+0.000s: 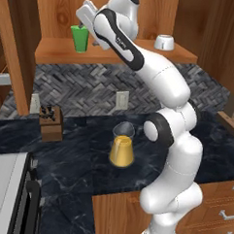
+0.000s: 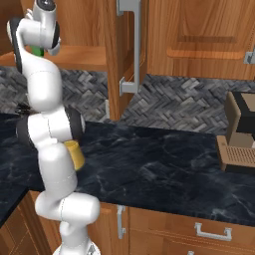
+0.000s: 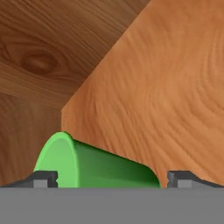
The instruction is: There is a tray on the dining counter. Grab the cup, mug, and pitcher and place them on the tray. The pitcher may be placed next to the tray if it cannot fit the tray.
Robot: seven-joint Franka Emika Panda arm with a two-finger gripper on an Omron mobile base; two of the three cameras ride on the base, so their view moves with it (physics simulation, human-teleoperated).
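Progress was nil: your gripper [image 3: 111, 177] stood wide open around the cup [image 3: 94, 164], gripping nothing; mug [image 1: 163, 42] and pitcher [image 1: 122, 146] sat unmoved.

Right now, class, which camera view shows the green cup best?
The left base view: the cup stands upright on the wooden shelf, nearly whole. The hand view shows it close between the open gripper's fingertips, bottom cut off. The right base view gives a green sliver behind the arm.

Arm [image 2: 42, 99] covering most of pitcher [image 2: 75, 153] and cup [image 2: 37, 50] in right base view; grey band cutting off cup's lower side in hand view.
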